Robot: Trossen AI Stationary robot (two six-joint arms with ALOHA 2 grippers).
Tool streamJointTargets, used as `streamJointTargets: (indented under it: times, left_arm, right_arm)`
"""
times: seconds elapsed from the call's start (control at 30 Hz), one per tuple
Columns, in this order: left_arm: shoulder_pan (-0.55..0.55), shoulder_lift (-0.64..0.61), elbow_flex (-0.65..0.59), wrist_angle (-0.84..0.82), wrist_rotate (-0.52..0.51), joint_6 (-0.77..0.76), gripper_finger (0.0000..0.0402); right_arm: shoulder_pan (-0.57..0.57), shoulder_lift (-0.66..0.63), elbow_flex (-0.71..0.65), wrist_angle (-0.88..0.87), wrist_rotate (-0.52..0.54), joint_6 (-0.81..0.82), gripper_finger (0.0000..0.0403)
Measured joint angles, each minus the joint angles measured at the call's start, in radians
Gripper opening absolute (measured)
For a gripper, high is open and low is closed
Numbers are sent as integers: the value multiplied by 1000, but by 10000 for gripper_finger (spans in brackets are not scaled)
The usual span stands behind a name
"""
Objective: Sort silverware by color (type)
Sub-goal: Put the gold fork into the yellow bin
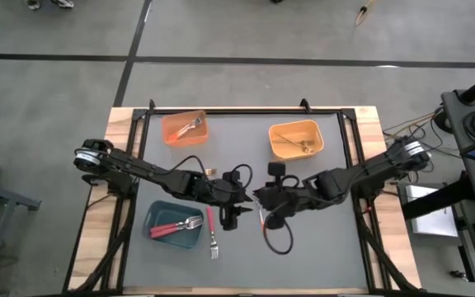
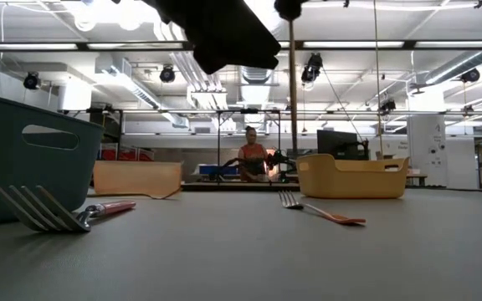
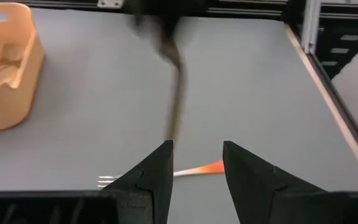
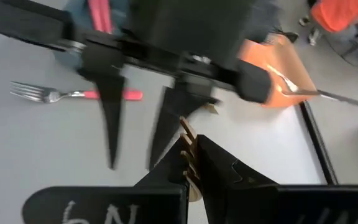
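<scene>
My right gripper point(image 1: 261, 200) hovers over the table's middle, shut on an all-gold fork point(image 4: 188, 149). Close beside it, toward the table's left, my left gripper point(image 3: 197, 163) is open and touches nothing. Past its fingers an orange-handled fork point(image 3: 199, 168) lies flat on the table. A red-handled fork point(image 1: 212, 233) lies flat beside the teal bin point(image 1: 174, 224), which holds red-handled forks. Far left, the orange bin point(image 1: 185, 128) has a fork in it. Far right, the yellow-orange bin point(image 1: 295, 139) has gold forks in it. My right gripper pinches the gold fork between its two fingers near the tine end point(image 4: 188, 144), with the tines sticking out past the fingertips. The handle point(image 2: 292, 109) hangs straight down below the gripper, lifted clear of the table.
A black cable point(image 1: 277, 239) loops over the table near the right gripper. The table's near right part is bare grey mat point(image 1: 328, 247). A person point(image 2: 252, 159) shows far behind the table in the low view.
</scene>
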Motion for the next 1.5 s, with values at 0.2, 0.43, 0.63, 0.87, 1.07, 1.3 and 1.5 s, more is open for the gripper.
streamJointTargets:
  times: [0.2, 0.43, 0.63, 0.87, 1.07, 1.3, 1.5]
  left_arm:
    - [0, 1, 0, 3, -70, 0, 122]
    - [-3, 2, -2, 12, -72, 0, 114]
    - [-4, 2, -2, 17, -72, -9, 46]
    - [-27, 3, -2, 27, -191, -27, 8]
    - [-54, 4, -3, 83, -315, -36, 4]
    - [-53, 4, -3, 86, -349, -61, 2]
    - [-51, 4, -3, 83, -425, -64, 2]
  right_arm:
    - [0, 64, 72, -2, -24, -29, 11]
    - [0, 80, 109, 2, -22, -57, 11]
    - [0, 80, 109, 1, -19, -67, 11]
    - [-2, 80, 108, -1, 34, -34, 11]
    - [-2, 78, 108, 10, 74, -6, 49]
    - [-2, 78, 108, 41, 82, -18, 126]
    - [-2, 50, 124, 60, 149, -29, 179]
